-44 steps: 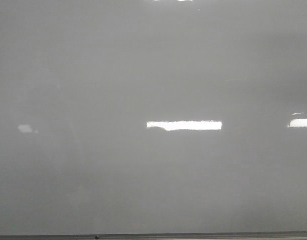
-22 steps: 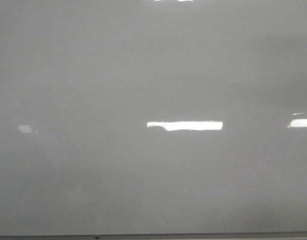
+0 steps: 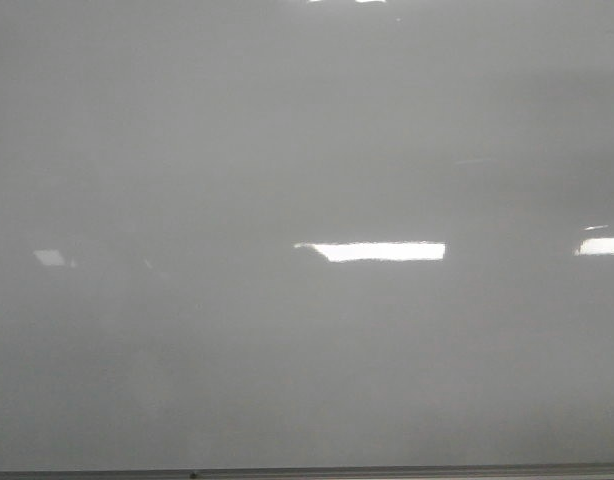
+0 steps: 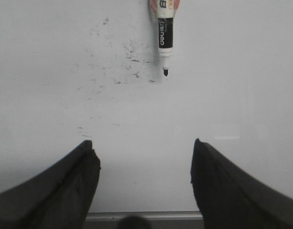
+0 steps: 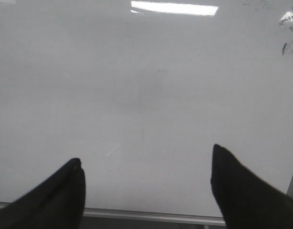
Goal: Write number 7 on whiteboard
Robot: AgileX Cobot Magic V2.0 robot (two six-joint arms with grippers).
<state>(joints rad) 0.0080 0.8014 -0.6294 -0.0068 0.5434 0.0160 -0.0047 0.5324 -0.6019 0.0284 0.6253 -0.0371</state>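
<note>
The whiteboard [image 3: 307, 350] fills the front view, glossy pale grey with bright glare patches; no grippers show there. No number 7 shows on it in any view. In the left wrist view a white and black marker [image 4: 165, 33] lies uncapped on the whiteboard [image 4: 232, 71], its black tip pointing toward my left gripper [image 4: 144, 152]. That gripper is open and empty, well short of the marker. My right gripper [image 5: 145, 160] is open and empty over bare whiteboard [image 5: 137, 71].
Faint black smudges [image 4: 130, 52] lie beside the marker tip. More smudges [image 5: 285, 47] show at the edge of the right wrist view. The grey metal edge strip [image 3: 387, 470] runs along the board's near side, also seen under both grippers [image 4: 144, 215] [image 5: 151, 217].
Only the glare shifts slightly: the left end of the middle bright patch is dimmer and the small left patch has faded a little.
</note>
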